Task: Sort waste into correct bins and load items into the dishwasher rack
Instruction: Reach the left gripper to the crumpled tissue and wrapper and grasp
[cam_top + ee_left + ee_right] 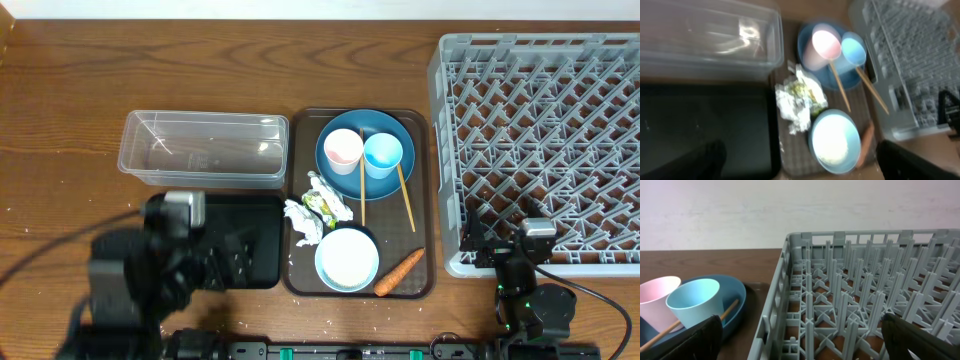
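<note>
The blue plate [352,128] sits at the back of a brown serving tray and holds the pink cup [343,149] and the light-blue cup [383,154]. Two chopsticks [405,197] lean off the plate. Crumpled paper with a green-yellow wrapper [314,214] lies left of the white bowl [347,259], which has white rice in it. The carrot piece [400,272] lies at the tray's front right. My left gripper [205,262] [805,167] is open and empty above the black tray [255,215]. My right gripper [508,252] [805,347] is open and empty at the front-left corner of the dishwasher rack [545,140].
The clear tub [205,148] stands behind the black tray. The brown serving tray [425,215] lies between the bins and the rack. A few white grains lie on the wooden table at the front left. The left wrist view is blurred.
</note>
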